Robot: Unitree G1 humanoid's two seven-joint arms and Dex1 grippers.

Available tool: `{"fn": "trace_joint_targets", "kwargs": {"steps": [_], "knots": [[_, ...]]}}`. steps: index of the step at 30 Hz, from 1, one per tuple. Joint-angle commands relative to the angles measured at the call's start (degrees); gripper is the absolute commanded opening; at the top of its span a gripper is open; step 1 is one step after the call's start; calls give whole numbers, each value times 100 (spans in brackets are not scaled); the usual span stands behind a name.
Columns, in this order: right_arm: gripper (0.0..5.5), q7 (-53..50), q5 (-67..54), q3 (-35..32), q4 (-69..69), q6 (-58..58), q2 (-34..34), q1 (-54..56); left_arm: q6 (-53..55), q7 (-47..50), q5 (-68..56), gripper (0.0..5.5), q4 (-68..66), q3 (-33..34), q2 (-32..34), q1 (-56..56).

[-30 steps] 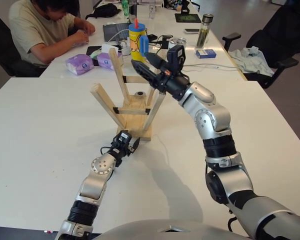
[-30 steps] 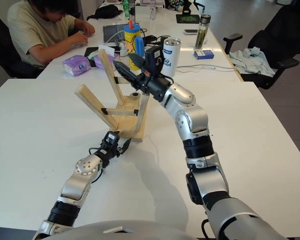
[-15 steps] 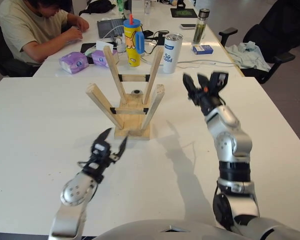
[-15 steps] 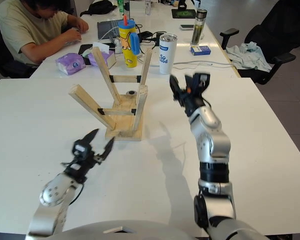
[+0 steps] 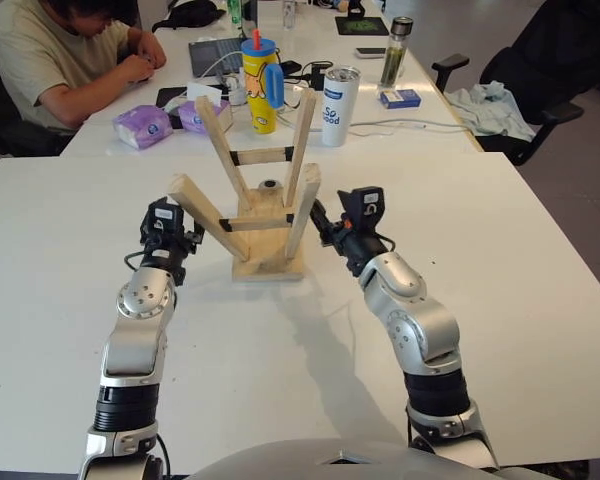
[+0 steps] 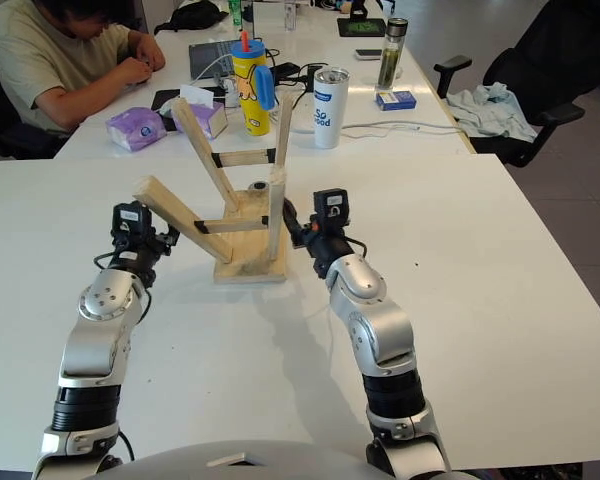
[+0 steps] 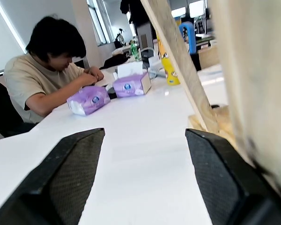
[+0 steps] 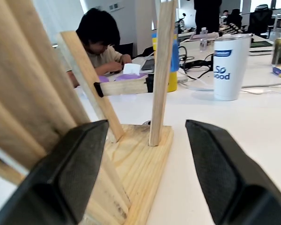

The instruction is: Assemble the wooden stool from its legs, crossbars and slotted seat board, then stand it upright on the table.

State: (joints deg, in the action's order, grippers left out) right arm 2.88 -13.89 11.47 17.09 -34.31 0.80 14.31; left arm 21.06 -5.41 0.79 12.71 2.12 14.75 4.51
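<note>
The wooden stool stands upside down on the white table, seat board flat and its legs pointing up, joined by crossbars. My left gripper is raised at the stool's left side, open, beside the slanting front-left leg; in the left wrist view that leg lies just outside one finger. My right gripper is open at the stool's right side, close to the front-right leg. In the right wrist view its fingers face the seat board.
On the table behind stand a yellow cup, a white tumbler, purple tissue packs and a bottle. A person sits at the far left. Bare tabletop lies in front of the stool and to both sides.
My right gripper left the upper crossbar, swung out right, then came back well above the table beside the right leg. My left gripper pulled back, then moved up to the left leg. The stool stays inverted.
</note>
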Motion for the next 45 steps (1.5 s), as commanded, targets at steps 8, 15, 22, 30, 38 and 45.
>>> {"fn": "trace_joint_targets", "kwargs": {"steps": [8, 15, 22, 30, 38, 45], "knots": [[307, 1090, 107, -776, -1787, 373, 1069, 793, 101, -942, -282, 325, -458, 510, 772, -807], [307, 2689, -13, -684, -3200, 1718, 1095, 1895, -450, -3706, -1316, 325, -192, -183, 1610, -1129], [307, 4599, -320, -239, -3400, 2306, 1031, 2079, -820, -3803, -378, 325, -1285, -995, 1793, -641], [307, 4910, -295, 534, -2502, 1958, 673, 1585, -1115, -3439, -44, 325, -1907, -1167, 1700, -204], [307, 3117, -12, 644, -1797, 1212, 62, 290, -836, -2666, 172, 325, -1470, -1131, 1367, -372], [307, 2482, -994, 341, 671, -894, 712, -1282, 210, -1124, 393, 325, 14, -655, 586, -1274]]}}
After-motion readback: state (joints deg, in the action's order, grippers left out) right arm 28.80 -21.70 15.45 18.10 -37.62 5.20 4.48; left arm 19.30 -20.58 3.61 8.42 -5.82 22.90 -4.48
